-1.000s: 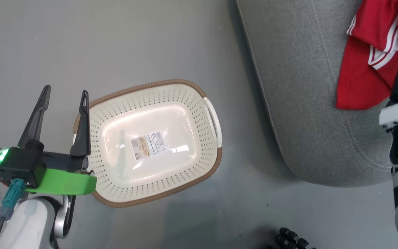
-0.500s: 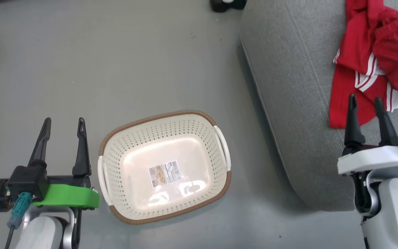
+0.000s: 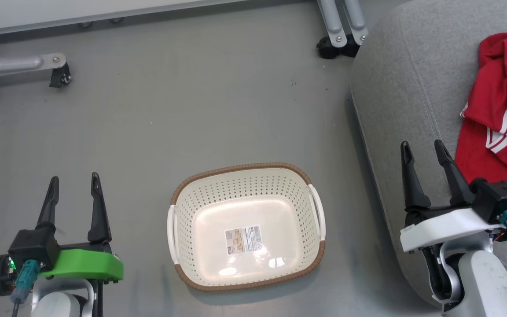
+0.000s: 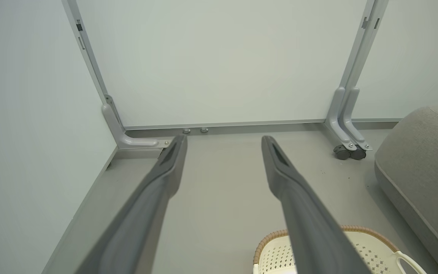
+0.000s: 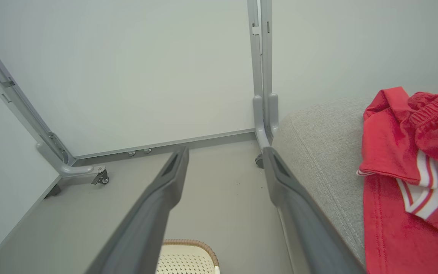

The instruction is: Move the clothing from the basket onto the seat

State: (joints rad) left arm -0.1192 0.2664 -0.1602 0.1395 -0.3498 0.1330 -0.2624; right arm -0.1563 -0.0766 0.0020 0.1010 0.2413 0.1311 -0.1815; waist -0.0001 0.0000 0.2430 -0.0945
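On seat (image 3: 394,88), clothing (image 3: 495,127) near right end effector (image 3: 420,147), released; left end effector (image 3: 74,178) released.

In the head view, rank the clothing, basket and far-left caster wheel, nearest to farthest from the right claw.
1. Clothing, on the seat beside the right claw.
2. Basket, on the floor to its left.
3. Caster wheel, far upper left.
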